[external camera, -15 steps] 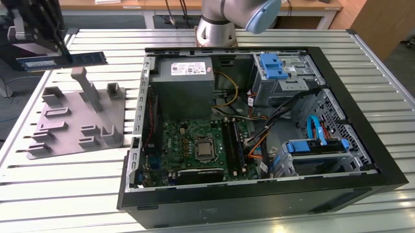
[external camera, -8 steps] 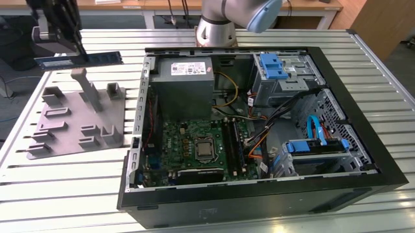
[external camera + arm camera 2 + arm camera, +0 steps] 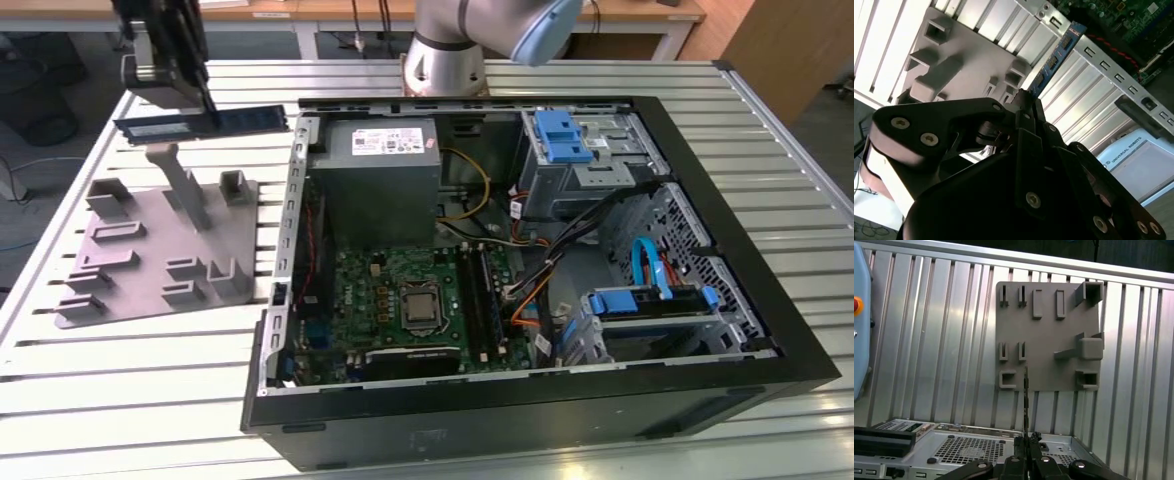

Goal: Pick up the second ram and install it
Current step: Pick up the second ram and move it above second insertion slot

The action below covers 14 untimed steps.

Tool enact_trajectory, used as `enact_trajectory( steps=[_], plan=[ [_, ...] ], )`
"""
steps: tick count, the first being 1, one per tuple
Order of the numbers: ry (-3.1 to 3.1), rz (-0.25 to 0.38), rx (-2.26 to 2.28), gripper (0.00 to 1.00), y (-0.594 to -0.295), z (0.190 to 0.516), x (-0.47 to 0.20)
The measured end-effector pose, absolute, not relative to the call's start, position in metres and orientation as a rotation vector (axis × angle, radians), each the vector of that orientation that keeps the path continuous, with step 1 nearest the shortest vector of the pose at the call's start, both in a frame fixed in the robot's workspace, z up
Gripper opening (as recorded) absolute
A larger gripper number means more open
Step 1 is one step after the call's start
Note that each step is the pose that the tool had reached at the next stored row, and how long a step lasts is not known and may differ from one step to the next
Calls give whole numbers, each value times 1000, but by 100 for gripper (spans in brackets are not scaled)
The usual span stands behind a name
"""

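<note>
The second ram (image 3: 240, 119), a thin dark stick, hangs level in the air above the gray holder plate (image 3: 160, 250), at the exterior view's upper left. My gripper (image 3: 198, 103) is shut on it from above. In the second wrist view the ram (image 3: 1056, 55) sticks out past the gripper (image 3: 1026, 102) toward the case's metal edge. The first wrist view shows the ram (image 3: 1026, 395) edge-on as a thin line rising from the gripper (image 3: 1026, 440), over the holder plate (image 3: 1049, 340). The motherboard (image 3: 387, 300) with its long black slots (image 3: 486, 295) lies inside the open case.
The open computer case (image 3: 694, 150) lies on its side on the slatted metal table (image 3: 134, 370), with a power supply (image 3: 380, 170), blue drive brackets (image 3: 561, 135) and loose cables (image 3: 561, 250) inside. The arm's base (image 3: 447, 55) stands behind the case. The holder's upright blocks (image 3: 187, 185) rise under the ram.
</note>
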<state>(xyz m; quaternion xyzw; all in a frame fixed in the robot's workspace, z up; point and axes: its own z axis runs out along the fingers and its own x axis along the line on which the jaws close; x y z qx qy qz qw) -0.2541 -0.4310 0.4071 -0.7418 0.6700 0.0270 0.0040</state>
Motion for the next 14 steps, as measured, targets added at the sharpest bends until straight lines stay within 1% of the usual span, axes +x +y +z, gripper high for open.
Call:
enact_trajectory(
  steps=[14],
  plan=[
    [2100,86,-2325,14,-431,407,-189]
  ],
)
